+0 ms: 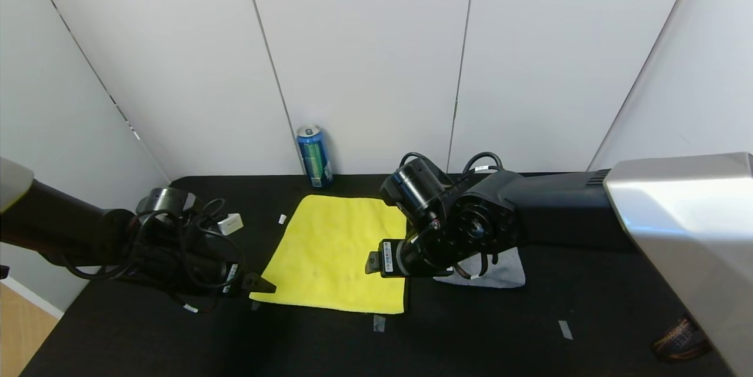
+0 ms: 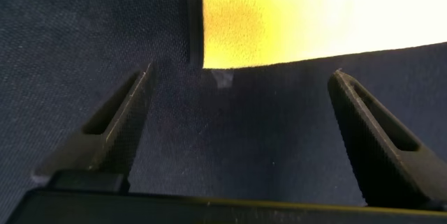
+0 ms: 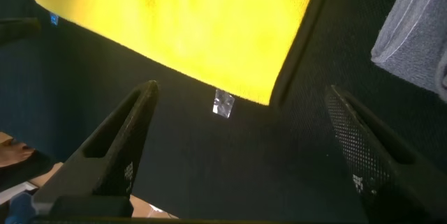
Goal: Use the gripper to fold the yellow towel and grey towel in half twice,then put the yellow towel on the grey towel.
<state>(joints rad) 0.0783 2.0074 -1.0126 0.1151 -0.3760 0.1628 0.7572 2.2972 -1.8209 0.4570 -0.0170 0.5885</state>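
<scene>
- Leftmost, the left claw [image 1: 262, 284] sits low over the black cloth-covered counter [image 1: 529, 330], its tip just beside the near left corner of the yellow towel; in the left wrist view its two dark fingers [image 2: 115, 130] stand wide apart with nothing between them but dark cloth and a small scrap of tape [image 2: 222, 78].
- Next, the bright yellow fluffy microfibre towel [image 1: 335, 253] lies spread flat, roughly square, in the middle of the counter, with a thin dark trim along its edge.
- Behind it, near the white wall panels [image 1: 365, 59], a tall blue drink can [image 1: 314, 156] stands upright, just off the towel's far edge.
- Then the right claw [image 1: 372, 262] hovers over the yellow towel's right side; the right wrist view shows its fingers [image 3: 112, 154] spread wide and empty, above the towel's near right corner [image 3: 269, 91] and another bit of tape [image 3: 223, 103].
- Rightmost, the grey terry towel [image 1: 503, 274] lies on the counter, mostly hidden under the right arm, so whether it is folded is hard to tell.
</scene>
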